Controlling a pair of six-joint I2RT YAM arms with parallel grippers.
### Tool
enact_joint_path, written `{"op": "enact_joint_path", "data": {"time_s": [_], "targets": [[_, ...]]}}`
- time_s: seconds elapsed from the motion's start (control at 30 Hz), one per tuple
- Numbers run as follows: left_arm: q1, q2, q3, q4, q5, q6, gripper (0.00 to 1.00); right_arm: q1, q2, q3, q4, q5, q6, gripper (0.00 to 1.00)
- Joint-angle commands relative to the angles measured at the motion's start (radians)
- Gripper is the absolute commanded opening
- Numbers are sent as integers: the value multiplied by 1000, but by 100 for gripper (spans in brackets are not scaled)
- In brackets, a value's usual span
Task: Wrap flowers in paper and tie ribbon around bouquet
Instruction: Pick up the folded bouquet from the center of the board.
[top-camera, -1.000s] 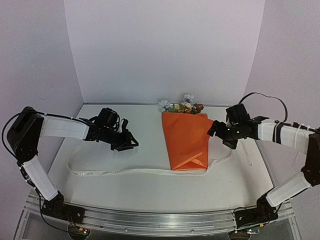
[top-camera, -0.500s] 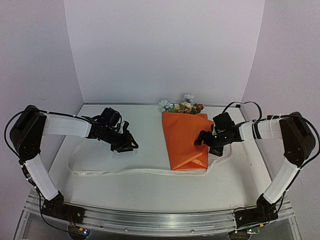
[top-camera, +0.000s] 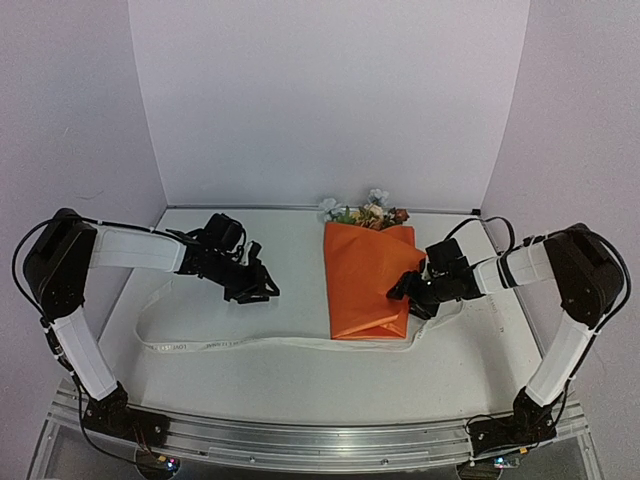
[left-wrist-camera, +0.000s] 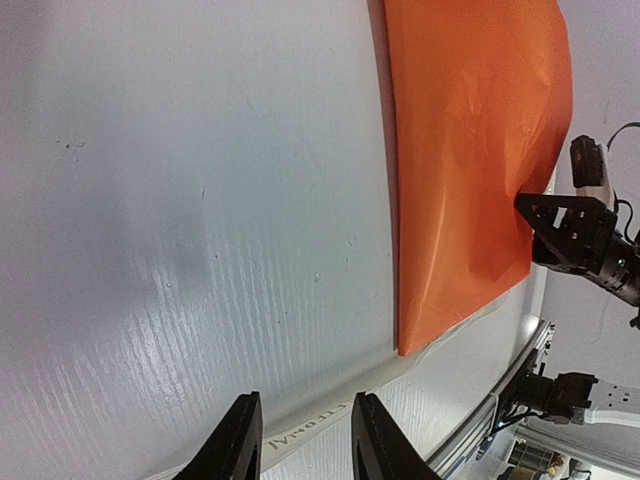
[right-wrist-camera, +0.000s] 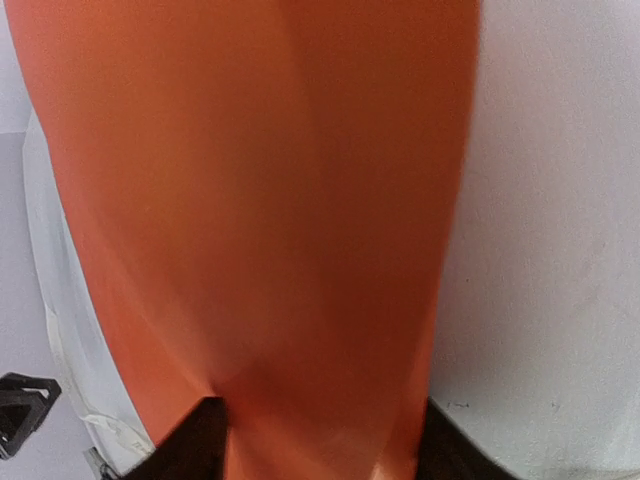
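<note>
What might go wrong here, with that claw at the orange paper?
1. The right gripper straddles the paper; a hard squeeze may crumple it.
2. Tugging sideways might open the fold and spill the flowers.
3. The ribbon passes beneath the paper's near end and could get dragged along.

Right end effector (top-camera: 403, 292) against right edge of orange paper (top-camera: 358, 272), flowers (top-camera: 366, 213) at its far end

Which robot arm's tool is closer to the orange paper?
Right. The right tool is at the right edge of the paper, with paper between its fingers. The left tool hangs over the table, off to the paper's left and apart from it.
</note>
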Motion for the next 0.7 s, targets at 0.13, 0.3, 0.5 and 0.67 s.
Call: {"op": "enact_joint_path", "data": {"time_s": [0.13,0.3,0.5,0.67], "targets": [[1,-29,-6,8,15,10,33,0,-9,50,48,-49,136,26],[2,-50,-37,11,12,9,33,1,-20,82,36,-71,213,11],[7,-62,-64,11,10,3,33,6,-36,106,16,-105,298,5],[21,-73,-85,13,13,-3,33,16,-57,137,-21,-130,342,4]]}}
